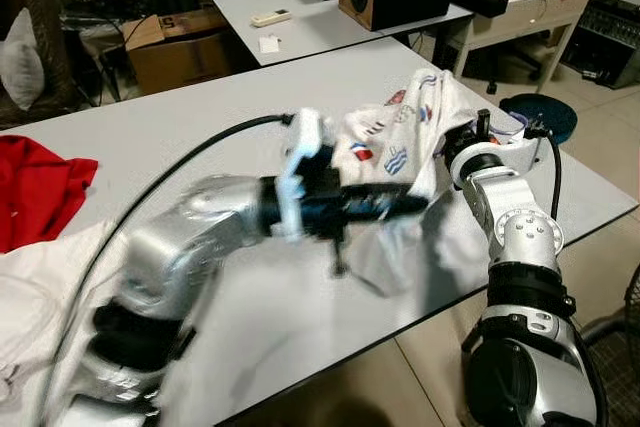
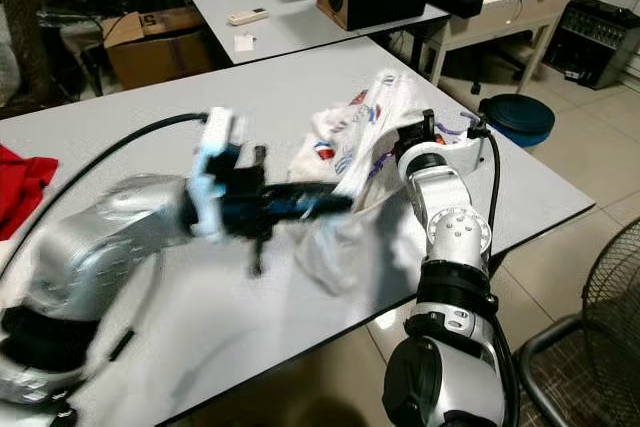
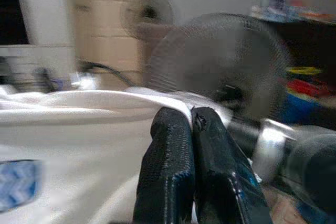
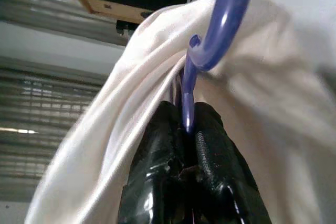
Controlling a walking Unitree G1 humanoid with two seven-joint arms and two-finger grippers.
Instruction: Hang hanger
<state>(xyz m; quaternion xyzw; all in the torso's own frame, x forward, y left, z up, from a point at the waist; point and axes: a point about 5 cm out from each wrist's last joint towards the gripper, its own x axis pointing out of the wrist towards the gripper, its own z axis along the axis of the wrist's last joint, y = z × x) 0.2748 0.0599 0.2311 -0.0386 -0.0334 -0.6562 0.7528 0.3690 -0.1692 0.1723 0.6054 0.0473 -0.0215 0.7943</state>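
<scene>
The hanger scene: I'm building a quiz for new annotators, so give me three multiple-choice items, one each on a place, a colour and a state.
1. Where does the red cloth lie?
A. on the table's left side
B. on the floor
C. on the speaker

2. What colour is the hanger?
A. green
B. purple-blue
C. yellow

3. How is the right gripper?
A. wide open
B. resting on the table
C. shut on the hanger's hook

Key: 1 A, it lies at the table's left edge. 2 B, the hook is purple-blue. 3 C, both fingers pinch the hook.
</scene>
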